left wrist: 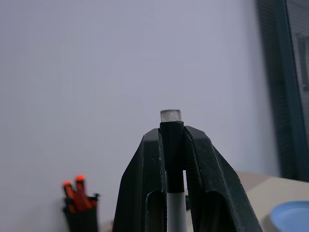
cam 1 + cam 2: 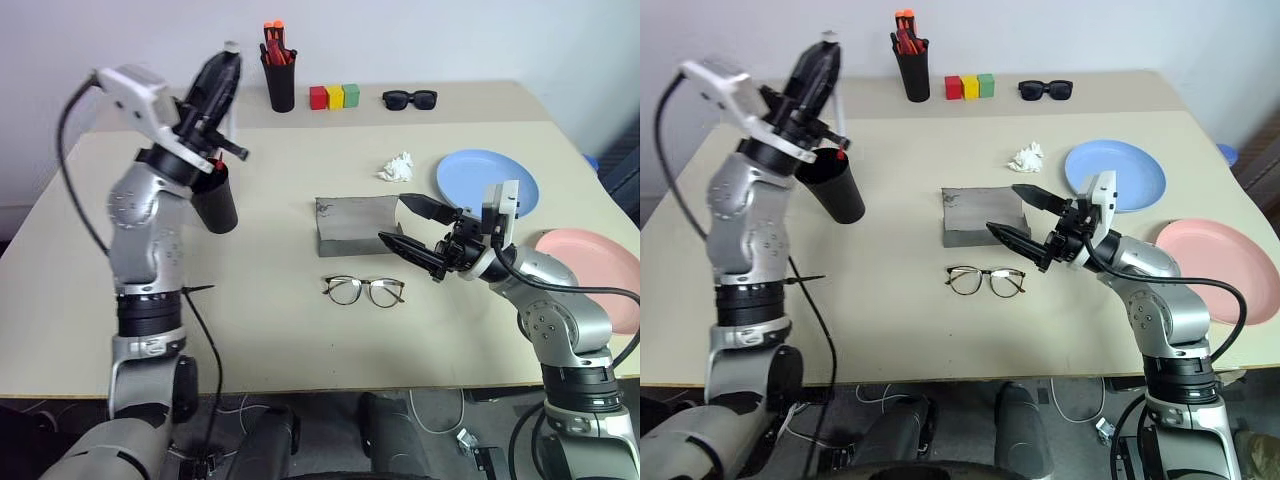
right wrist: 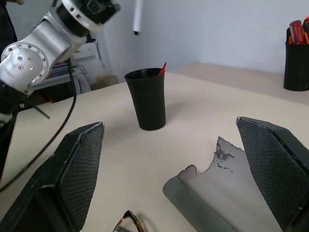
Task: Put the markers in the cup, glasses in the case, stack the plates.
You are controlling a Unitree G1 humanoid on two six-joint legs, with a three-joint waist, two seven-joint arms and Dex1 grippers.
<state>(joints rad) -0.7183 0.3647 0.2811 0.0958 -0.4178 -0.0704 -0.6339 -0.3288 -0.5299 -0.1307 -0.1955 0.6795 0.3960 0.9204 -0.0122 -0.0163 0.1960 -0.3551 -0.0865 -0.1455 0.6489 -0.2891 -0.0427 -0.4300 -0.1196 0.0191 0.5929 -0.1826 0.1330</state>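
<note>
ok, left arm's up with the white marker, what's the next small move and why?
Probably lower the left gripper so the white marker drops tip-down into the cup. The marker hangs above the cup, clamped in the shut fingers; the red marker already sits inside.

The beige table (image 2: 280, 330) carries the case (image 2: 352, 222) at centre, glasses (image 2: 363, 290) at six o'clock, plates (image 2: 470, 172) at three o'clock, cup (image 2: 836, 190) at nine o'clock.

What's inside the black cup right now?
A red marker tip pokes above the rim of the cup; the rest is hidden by the opaque wall. The white marker is not in yet: the left gripper holds it above the cup, jaws shut on it.
</note>
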